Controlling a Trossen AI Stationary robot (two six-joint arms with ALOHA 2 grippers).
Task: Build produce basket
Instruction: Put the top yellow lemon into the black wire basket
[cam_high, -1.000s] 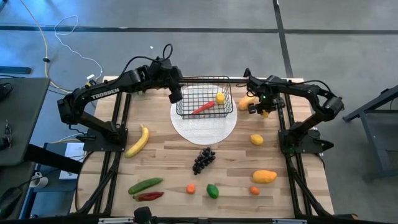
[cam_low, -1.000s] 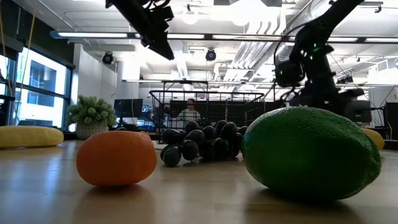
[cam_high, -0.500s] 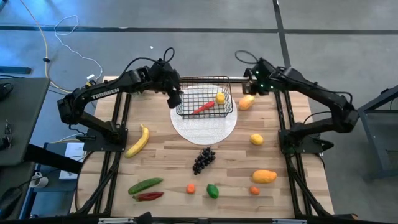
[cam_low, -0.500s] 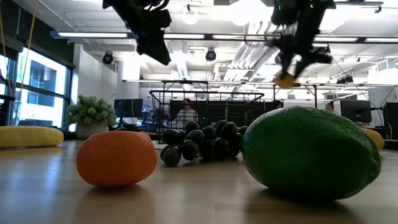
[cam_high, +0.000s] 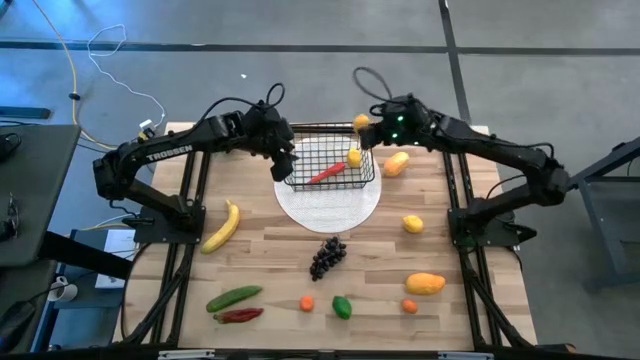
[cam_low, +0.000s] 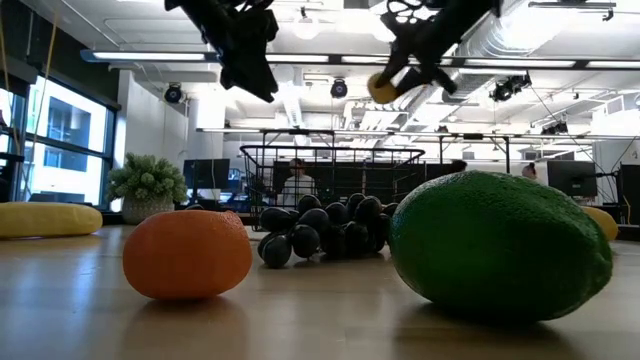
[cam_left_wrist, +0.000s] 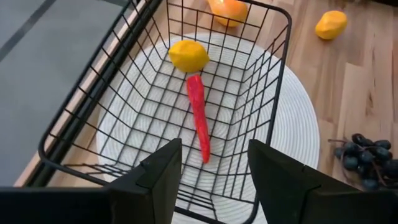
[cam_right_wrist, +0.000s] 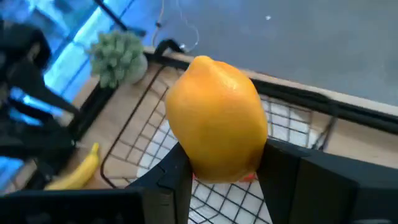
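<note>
The black wire basket (cam_high: 330, 160) stands on a round white plate (cam_high: 330, 212) at the table's far middle. It holds a red chilli (cam_left_wrist: 199, 118) and a lemon (cam_left_wrist: 188, 56). My right gripper (cam_high: 368, 130) is shut on another yellow lemon (cam_right_wrist: 216, 124), high over the basket's far right corner; it also shows in the low view (cam_low: 383, 87). My left gripper (cam_left_wrist: 214, 168) is open and empty above the basket's left end, well clear of it in the low view (cam_low: 250, 65). My right gripper pinches the lemon's two sides (cam_right_wrist: 186, 155) between its two fingers (cam_right_wrist: 163, 182); the lemon's far end sticks out past them. The fingers come slanting down from the table's right side. The lemon is lifted clear, above the basket's rim.
Loose on the table lie an orange fruit (cam_high: 397, 163), a lemon (cam_high: 413, 224), a grape bunch (cam_high: 327, 256), a banana (cam_high: 222, 226), a cucumber (cam_high: 234, 297), a red chilli (cam_high: 238, 315), a mango (cam_high: 425, 284), a green fruit (cam_high: 342, 307) and two small oranges (cam_high: 306, 303). A grey-green leafy plant in a pot stands left of the basket.
My right gripper has risen from the table right of the basket and gone toward the table's left and far edge, carrying the lemon up clear of the table to above the basket's far right corner.
</note>
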